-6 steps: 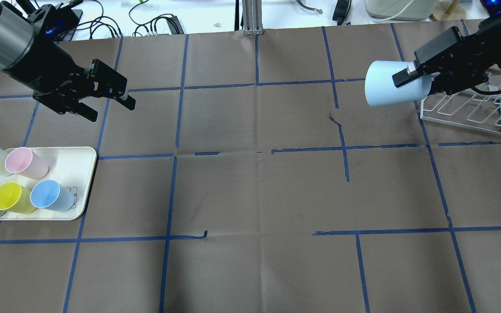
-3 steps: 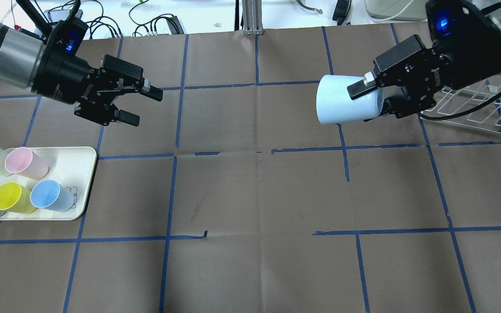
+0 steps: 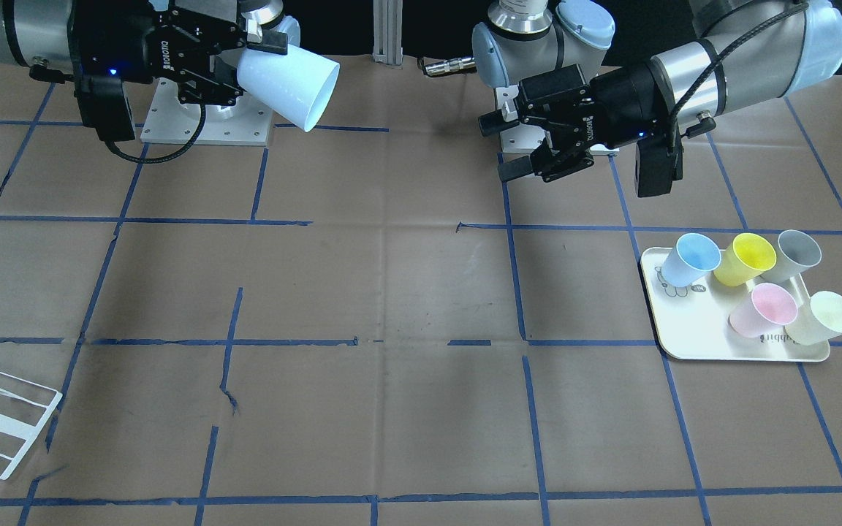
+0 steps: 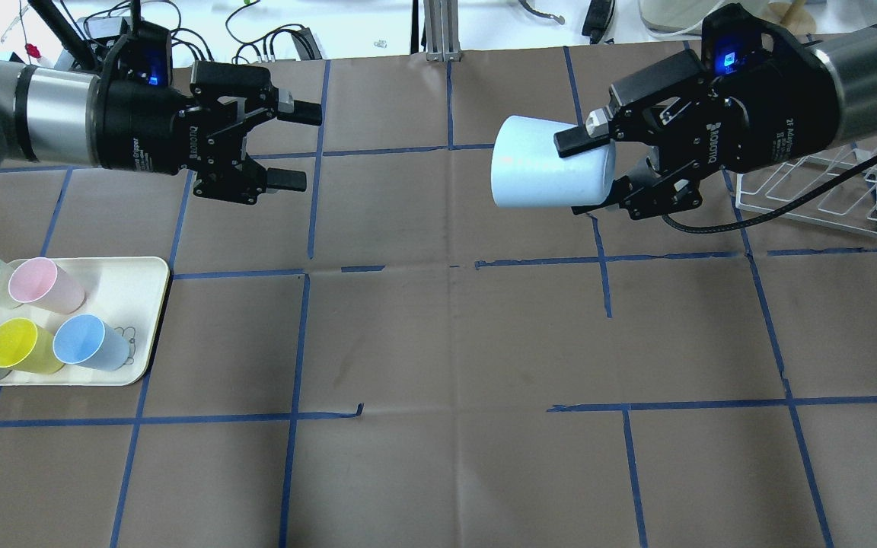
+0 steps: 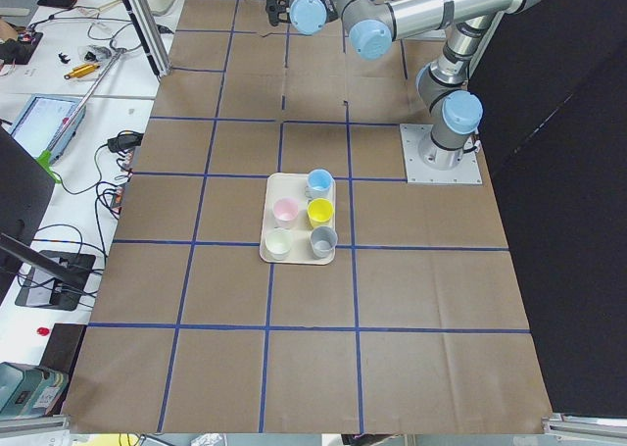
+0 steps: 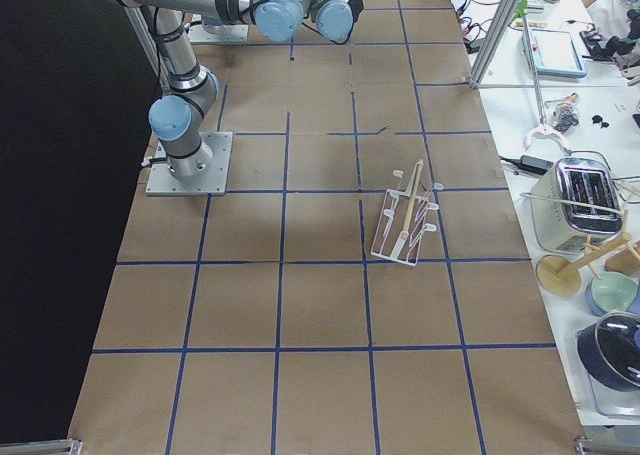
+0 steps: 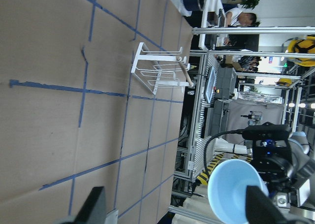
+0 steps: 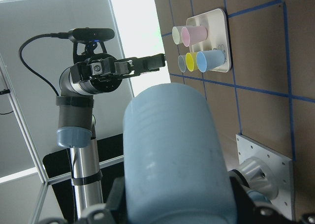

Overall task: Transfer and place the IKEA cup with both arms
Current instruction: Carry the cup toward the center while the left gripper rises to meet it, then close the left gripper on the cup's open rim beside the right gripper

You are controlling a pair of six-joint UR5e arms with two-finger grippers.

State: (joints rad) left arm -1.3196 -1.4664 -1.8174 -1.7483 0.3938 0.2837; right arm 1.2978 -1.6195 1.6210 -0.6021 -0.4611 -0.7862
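We hold our left gripper [image 4: 300, 148] aloft, jaws spread, aimed across at the right gripper [image 4: 574, 175]; that one faces back, jaws clamped on the IKEA cup [image 4: 534, 164]; the two well apart.

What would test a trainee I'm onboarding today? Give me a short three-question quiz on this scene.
1. How many cups stand on the tray?
2. True or false: the left gripper is shut on a cup.
3. What holds the IKEA cup above the table? A) left gripper B) right gripper C) the tray

Key: 1) five. 2) False: its jaws are open and empty. 3) B.
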